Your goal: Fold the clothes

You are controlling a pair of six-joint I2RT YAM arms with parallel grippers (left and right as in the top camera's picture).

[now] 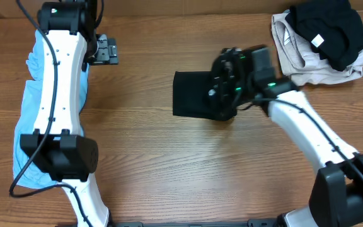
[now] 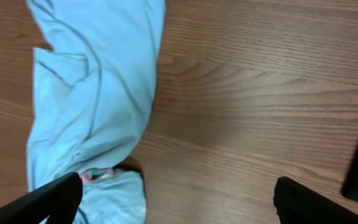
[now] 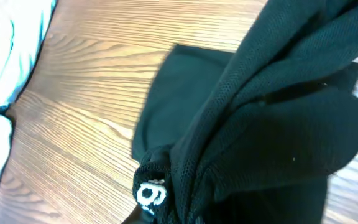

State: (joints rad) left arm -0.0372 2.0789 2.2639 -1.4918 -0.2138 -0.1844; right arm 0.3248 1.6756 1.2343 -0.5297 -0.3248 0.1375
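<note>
A black mesh garment (image 1: 194, 94) with a small white logo (image 3: 151, 194) lies partly folded mid-table. My right gripper (image 1: 224, 93) is shut on a bunched part of it, and the fabric drapes over the fingers and hides them in the right wrist view. Along the left side, a light blue garment (image 1: 33, 126) lies stretched out, partly under my left arm. My left gripper (image 1: 104, 50) hovers open at the far left of the table, its fingers (image 2: 48, 199) wide apart over the blue garment's (image 2: 92, 93) edge and bare wood, holding nothing.
A pile of clothes sits at the back right corner: a beige piece (image 1: 298, 60) with a black one (image 1: 329, 28) on top. Bare wooden tabletop (image 1: 169, 164) spreads between the arms and toward the front edge.
</note>
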